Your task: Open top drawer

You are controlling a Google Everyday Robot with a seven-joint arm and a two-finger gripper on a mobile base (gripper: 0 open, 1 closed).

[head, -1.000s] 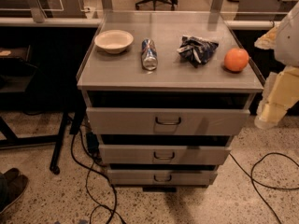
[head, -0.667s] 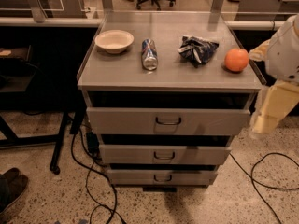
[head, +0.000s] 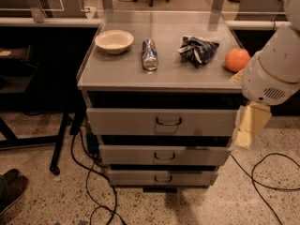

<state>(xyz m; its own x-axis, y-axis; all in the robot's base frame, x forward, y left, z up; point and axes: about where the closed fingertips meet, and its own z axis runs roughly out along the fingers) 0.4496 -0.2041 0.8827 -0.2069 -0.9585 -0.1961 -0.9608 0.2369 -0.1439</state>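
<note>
One gripper (head: 251, 123), width I cannot tell, hangs off the counter (head: 187, 78)'s front-right corner and could swing past the handle (head: 168, 121) of the top drawer (head: 122, 121).

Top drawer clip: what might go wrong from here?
The end effector hangs right of the top drawer, away from its handle; moving in, it may clip the drawer's corner or take the middle drawer's handle instead. A jolt might roll the can or orange.
</note>
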